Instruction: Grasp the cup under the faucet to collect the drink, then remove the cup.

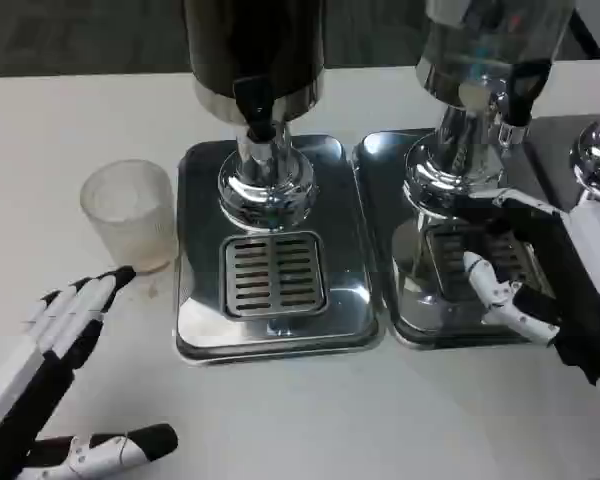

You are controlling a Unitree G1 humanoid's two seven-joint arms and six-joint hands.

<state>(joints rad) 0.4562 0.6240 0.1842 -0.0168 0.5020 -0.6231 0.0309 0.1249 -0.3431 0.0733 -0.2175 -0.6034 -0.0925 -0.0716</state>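
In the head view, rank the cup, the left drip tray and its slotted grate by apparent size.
1. left drip tray
2. slotted grate
3. cup
The grate and the cup look close in size, so that order is unsure.

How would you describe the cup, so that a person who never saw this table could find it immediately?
Start at the dark drink dispenser on the left steel drip tray. Just left of that tray, on the white table, stands the cup, upright, above the left robot hand. It is the only frosted, translucent thing; everything beside it is shiny metal.
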